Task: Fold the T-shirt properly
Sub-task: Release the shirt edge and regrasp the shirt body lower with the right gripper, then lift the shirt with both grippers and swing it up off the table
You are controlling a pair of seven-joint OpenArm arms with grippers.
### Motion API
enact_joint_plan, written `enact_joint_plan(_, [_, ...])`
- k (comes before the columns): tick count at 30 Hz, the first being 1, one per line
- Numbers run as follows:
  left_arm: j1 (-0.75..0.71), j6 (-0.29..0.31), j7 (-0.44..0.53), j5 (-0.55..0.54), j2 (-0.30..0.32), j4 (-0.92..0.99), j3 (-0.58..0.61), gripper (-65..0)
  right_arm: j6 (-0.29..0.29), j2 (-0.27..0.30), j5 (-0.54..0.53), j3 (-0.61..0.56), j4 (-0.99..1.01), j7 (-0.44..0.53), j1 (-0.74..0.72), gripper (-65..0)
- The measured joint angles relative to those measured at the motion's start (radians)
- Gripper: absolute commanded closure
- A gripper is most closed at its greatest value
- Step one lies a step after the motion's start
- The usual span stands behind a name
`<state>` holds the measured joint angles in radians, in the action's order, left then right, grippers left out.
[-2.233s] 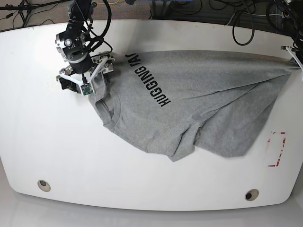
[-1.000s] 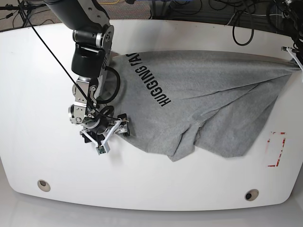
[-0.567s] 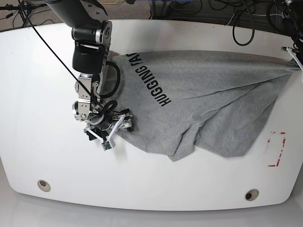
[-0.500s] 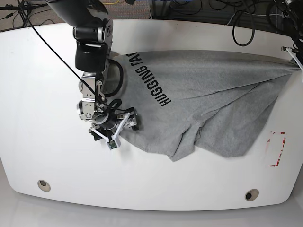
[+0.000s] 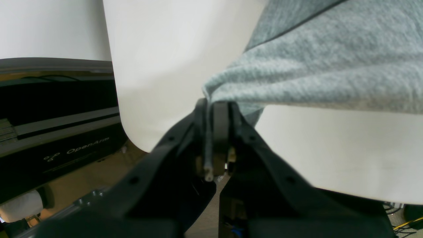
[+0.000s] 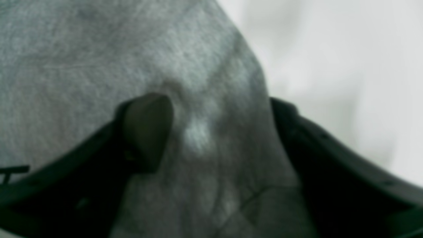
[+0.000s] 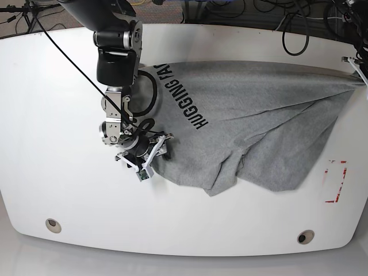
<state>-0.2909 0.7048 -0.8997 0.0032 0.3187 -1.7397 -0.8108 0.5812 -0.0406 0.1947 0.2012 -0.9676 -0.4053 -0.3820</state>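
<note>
The grey T-shirt [image 7: 247, 109] lies spread and creased across the white table [image 7: 52, 86], its black lettering [image 7: 183, 98] near the left end. My right gripper [image 7: 149, 154] sits low on the shirt's lower-left edge. In the right wrist view its jaws stand apart, and a raised ridge of T-shirt [image 6: 205, 66] lies between the two dark fingers [image 6: 148, 132]. My left gripper [image 7: 357, 70] is at the far right table edge. In the left wrist view it [image 5: 214, 109] is shut on a corner of the T-shirt [image 5: 330, 66], pulling it taut.
A red-outlined mark [image 7: 335, 181] lies on the table right of the shirt. Round holes [image 7: 53, 225] [image 7: 305, 236] sit near the front edge. Cables [image 7: 293, 34] trail behind the back edge. The right arm [image 7: 118, 52] reaches over the shirt's left end.
My right gripper has slid right and slightly down along the shirt's lower-left edge, onto the cloth, and its jaws have narrowed. The left gripper has not moved.
</note>
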Motion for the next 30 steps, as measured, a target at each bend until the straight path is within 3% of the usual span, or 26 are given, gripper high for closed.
enact_joint_plan(3, [0.0, 0.0, 0.0, 0.0, 0.0, 0.0, 0.0, 0.0, 0.0, 0.002, 0.0, 0.0, -0.005, -0.007, 0.001, -4.9])
enact_joint_plan(5, [0.0, 0.0, 0.0, 0.0, 0.0, 0.0, 0.0, 0.0, 0.002, 0.001, 0.001, -0.001, -0.027, -0.026, 0.004, 0.0])
enact_joint_plan(20, [0.004, 0.0, -0.001, -0.003, -0.003, -0.004, 0.037, 0.0, 0.021, -0.023, 0.008, -0.006, -0.434, -0.224, 0.13, 0.0])
enact_joint_plan(30, [0.096, 0.0, -0.001, -0.001, -0.005, -0.11, 0.063, 0.0, 0.024, -0.026, 0.012, -0.008, -0.722, -0.391, 0.165, 0.0])
